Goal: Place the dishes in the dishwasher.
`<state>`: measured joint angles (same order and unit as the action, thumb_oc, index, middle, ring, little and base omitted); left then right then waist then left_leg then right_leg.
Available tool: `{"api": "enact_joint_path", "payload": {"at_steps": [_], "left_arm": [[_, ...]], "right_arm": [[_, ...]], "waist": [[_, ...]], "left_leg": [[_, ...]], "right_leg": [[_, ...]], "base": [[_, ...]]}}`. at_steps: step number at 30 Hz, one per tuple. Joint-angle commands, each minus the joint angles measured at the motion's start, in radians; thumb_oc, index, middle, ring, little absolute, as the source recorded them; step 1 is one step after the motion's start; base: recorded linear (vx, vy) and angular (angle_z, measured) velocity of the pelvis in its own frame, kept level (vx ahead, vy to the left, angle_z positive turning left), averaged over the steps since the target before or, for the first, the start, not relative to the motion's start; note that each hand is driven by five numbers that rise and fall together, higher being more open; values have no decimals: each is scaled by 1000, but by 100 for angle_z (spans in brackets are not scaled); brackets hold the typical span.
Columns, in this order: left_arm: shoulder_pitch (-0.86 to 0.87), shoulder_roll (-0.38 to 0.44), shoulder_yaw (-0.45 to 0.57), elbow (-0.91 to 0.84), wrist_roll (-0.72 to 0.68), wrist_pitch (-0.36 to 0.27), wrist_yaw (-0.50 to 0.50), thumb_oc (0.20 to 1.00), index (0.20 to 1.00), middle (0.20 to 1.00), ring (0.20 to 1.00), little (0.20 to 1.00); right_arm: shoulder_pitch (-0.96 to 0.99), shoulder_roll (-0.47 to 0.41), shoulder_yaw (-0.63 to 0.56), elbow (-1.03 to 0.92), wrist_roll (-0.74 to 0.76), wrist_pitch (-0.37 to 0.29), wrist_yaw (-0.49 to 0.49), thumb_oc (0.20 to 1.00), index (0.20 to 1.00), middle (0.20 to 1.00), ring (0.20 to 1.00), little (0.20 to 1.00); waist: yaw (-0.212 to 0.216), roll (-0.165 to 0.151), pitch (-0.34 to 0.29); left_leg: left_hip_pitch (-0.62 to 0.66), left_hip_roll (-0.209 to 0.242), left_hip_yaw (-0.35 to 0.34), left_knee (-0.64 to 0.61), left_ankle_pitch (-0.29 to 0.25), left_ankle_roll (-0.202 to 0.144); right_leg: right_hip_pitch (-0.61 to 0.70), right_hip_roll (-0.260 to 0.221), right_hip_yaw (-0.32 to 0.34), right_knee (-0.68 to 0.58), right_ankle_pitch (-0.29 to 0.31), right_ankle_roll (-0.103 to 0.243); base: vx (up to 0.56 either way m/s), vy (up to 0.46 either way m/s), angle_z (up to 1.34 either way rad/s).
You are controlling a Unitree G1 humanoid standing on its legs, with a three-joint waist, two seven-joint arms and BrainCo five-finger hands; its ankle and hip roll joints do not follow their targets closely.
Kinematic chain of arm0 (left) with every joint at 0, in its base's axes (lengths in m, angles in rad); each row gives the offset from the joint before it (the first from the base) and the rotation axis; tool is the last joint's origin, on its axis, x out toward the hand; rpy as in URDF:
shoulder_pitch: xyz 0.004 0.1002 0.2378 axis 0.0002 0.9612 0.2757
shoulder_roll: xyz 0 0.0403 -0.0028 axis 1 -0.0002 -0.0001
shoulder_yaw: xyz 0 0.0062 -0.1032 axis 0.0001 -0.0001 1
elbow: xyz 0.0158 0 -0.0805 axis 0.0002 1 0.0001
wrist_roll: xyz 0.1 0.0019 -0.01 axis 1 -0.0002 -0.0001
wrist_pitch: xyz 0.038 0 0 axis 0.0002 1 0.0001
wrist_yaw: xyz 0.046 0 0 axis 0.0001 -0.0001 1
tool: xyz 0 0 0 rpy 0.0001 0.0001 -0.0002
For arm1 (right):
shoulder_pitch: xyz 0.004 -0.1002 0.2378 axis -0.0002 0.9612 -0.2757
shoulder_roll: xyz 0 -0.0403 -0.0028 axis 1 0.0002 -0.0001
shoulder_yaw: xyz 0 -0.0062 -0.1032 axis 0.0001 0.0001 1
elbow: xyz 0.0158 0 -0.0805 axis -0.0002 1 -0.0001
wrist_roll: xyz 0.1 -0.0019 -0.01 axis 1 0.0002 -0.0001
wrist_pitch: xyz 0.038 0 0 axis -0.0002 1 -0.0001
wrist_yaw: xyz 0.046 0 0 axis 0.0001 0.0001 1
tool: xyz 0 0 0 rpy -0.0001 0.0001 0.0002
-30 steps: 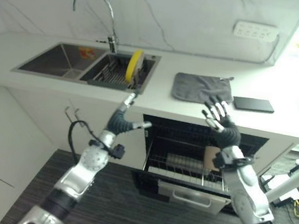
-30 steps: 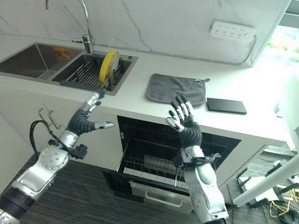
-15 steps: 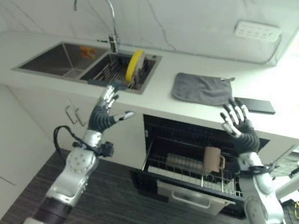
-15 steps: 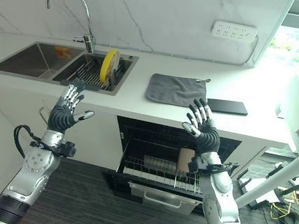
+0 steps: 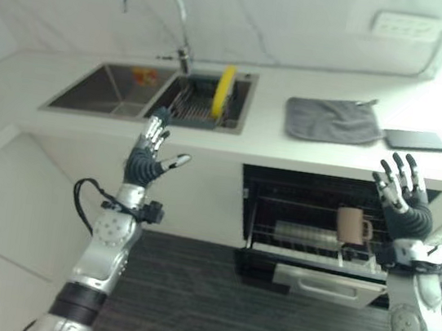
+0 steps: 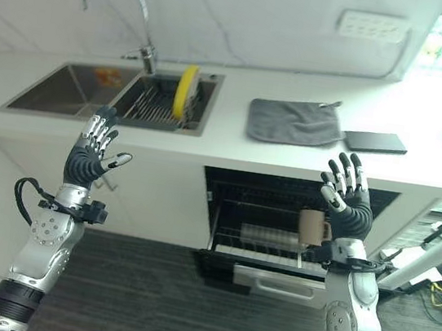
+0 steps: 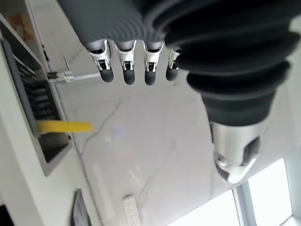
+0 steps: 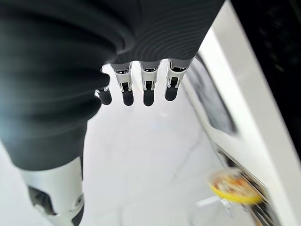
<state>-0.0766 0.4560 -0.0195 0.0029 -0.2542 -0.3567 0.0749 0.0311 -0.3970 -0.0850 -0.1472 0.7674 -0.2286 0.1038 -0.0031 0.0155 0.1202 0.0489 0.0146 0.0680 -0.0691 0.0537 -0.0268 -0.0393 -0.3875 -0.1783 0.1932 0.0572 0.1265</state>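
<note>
A yellow plate stands on edge in the dark rack inside the right sink basin. Below the counter the dishwasher is open with its lower rack pulled out. A brown mug stands in that rack beside some white dishes. My left hand is raised in front of the cabinet below the sink, open and empty. My right hand is raised in front of the right end of the dishwasher opening, fingers spread, holding nothing. In the left wrist view, straight fingers point toward the marble wall.
A grey cloth and a flat black slab lie on the white counter above the dishwasher. A curved tap rises behind the sink. The left basin holds a small orange item. White cabinet fronts stand at left.
The camera has shifted. My left hand has drawn back from the sink's front edge to the left. My right hand has moved right and lower, uncovering the mug in the rack.
</note>
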Motion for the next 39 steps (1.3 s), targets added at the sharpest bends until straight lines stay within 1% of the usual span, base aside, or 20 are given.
{"api": "enact_joint_path", "payload": {"at_steps": [1,3,5,8,13,15,17,19,21,22,23,24,25,28,30,32,34,36,38,39], "left_arm": [[-36,87,74,-69,-11,-54,-12,1000,1000,1000,1000,1000],[-44,92,76,-59,-14,-55,-3,1000,1000,1000,1000,1000],[-48,82,87,-53,9,-42,40,1000,1000,1000,1000,1000],[-51,85,94,-29,22,-31,78,1000,1000,1000,1000,1000],[-5,72,129,-41,8,-46,106,1000,1000,1000,1000,1000],[17,81,147,-45,-20,-59,108,1000,1000,1000,1000,1000],[15,89,149,-39,-39,-64,100,1000,1000,1000,1000,1000],[15,87,151,-32,-39,-74,87,1000,1000,1000,1000,1000],[14,83,144,-27,-43,-82,93,1000,1000,1000,1000,1000],[13,82,143,-27,-44,-82,93,1000,1000,1000,1000,1000],[14,81,140,-26,-52,-87,93,1000,1000,1000,1000,1000],[15,81,140,-27,-56,-88,88,1000,1000,1000,1000,1000],[20,77,142,-39,-57,-85,79,1000,1000,1000,1000,1000],[24,72,144,-46,-60,-77,59,1000,1000,1000,1000,1000],[31,75,141,-47,-68,-76,37,1000,1000,1000,1000,1000],[38,79,145,-52,-74,-77,28,1000,1000,1000,1000,1000],[38,84,145,-56,-78,-75,22,1000,1000,1000,1000,1000],[35,87,136,-58,-67,-50,36,1000,1000,1000,1000,1000],[20,71,109,-76,-48,-17,7,1000,1000,1000,1000,1000],[21,63,106,-81,-28,2,3,1000,1000,1000,1000,1000]], "right_arm": [[-92,-10,-12,-57,54,-61,-32,1000,1000,1000,1000,1000],[-104,0,-6,-51,50,-60,-36,1000,1000,1000,1000,1000],[-143,19,36,-30,12,-57,-42,1000,1000,1000,1000,1000],[-172,16,53,6,23,-58,-20,1000,1000,1000,1000,1000],[-184,8,75,-4,5,-55,-11,1000,1000,1000,1000,1000],[-180,-10,65,-7,11,-48,-8,1000,1000,1000,1000,1000],[-183,-8,69,0,7,-57,-8,1000,1000,1000,1000,1000],[-183,2,77,1,-24,-66,-18,1000,1000,1000,1000,1000],[-174,3,78,-7,-48,-67,-32,1000,1000,1000,1000,1000],[-173,2,77,-8,-49,-67,-33,1000,1000,1000,1000,1000],[-162,-9,69,-12,-55,-67,-34,1000,1000,1000,1000,1000],[-157,-12,66,-14,-59,-68,-37,1000,1000,1000,1000,1000],[-141,-19,57,-17,-58,-74,-33,1000,1000,1000,1000,1000],[-119,-25,40,-23,-55,-76,-26,1000,1000,1000,1000,1000],[-100,-32,25,-23,-51,-89,-20,1000,1000,1000,1000,1000],[-93,-38,13,-26,-47,-94,-16,1000,1000,1000,1000,1000],[-94,-45,3,-27,-40,-98,-18,1000,1000,1000,1000,1000],[-96,-45,4,-27,-21,-86,-34,1000,1000,1000,1000,1000],[-85,-29,-8,-27,-9,-85,-29,1000,1000,1000,1000,1000],[-79,-24,-9,-30,-20,-77,-25,1000,1000,1000,1000,1000]], "waist": [[13,-11,-39],[21,-17,-42],[46,-30,-47],[58,-30,-44],[68,-32,-40],[65,-47,-13],[66,-49,1],[63,-42,9],[53,-29,6],[52,-28,5],[49,-18,1],[47,-15,0],[43,-7,1],[33,-2,-3],[24,1,-10],[21,4,-16],[21,1,-24],[24,-3,-26],[43,-16,-30],[46,-17,-32]], "left_leg": [[23,25,23,-18,20,38],[21,14,39,-18,16,45],[15,-19,65,-18,15,51],[3,-36,49,-18,25,47],[8,-37,65,1,18,34],[-50,-38,98,175,-13,20],[-88,-22,98,246,3,7],[-101,18,116,219,28,-7],[-102,84,152,94,103,-40],[-99,90,154,77,115,-44],[-108,134,144,21,194,-76],[-110,148,140,6,218,-85],[-134,194,129,-9,285,-115],[-162,239,128,-18,312,-135],[-173,272,113,-18,305,-146],[-152,273,85,-18,292,-142],[-98,239,56,-13,198,-119],[-83,207,18,-2,160,-104],[-74,117,-27,48,86,-50],[-72,100,-28,57,77,-37]], "right_leg": [[56,157,-44,5,61,26],[53,195,-68,11,45,23],[68,285,-125,-11,8,5],[96,322,-115,-71,-38,-36],[124,340,-120,-161,-45,-64],[140,327,-118,-169,-32,-81],[145,325,-112,-162,-31,-86],[152,321,-109,-164,-29,-81],[177,308,-119,-190,-31,-68],[180,307,-120,-194,-30,-67],[194,302,-116,-202,-32,-62],[198,300,-115,-204,-32,-61],[208,291,-116,-207,-31,-57],[215,272,-123,-204,-31,-51],[226,239,-115,-195,-34,-35],[229,221,-95,-188,-39,-24],[226,173,-56,-173,-37,1],[226,154,-21,-172,-32,14],[227,94,7,-167,-3,29],[218,80,1,-155,9,24]], "base": [[-14,199,-23],[-28,101,-10],[-66,119,-28],[-33,-2,-45],[-48,-62,-4],[-80,-50,14],[-42,8,22],[15,101,6],[68,206,7],[121,283,19],[109,213,16],[166,325,15],[131,261,8],[135,274,-1],[232,431,-10],[229,451,-20],[253,526,-66],[200,387,-42],[252,493,-35],[181,350,-45]]}}
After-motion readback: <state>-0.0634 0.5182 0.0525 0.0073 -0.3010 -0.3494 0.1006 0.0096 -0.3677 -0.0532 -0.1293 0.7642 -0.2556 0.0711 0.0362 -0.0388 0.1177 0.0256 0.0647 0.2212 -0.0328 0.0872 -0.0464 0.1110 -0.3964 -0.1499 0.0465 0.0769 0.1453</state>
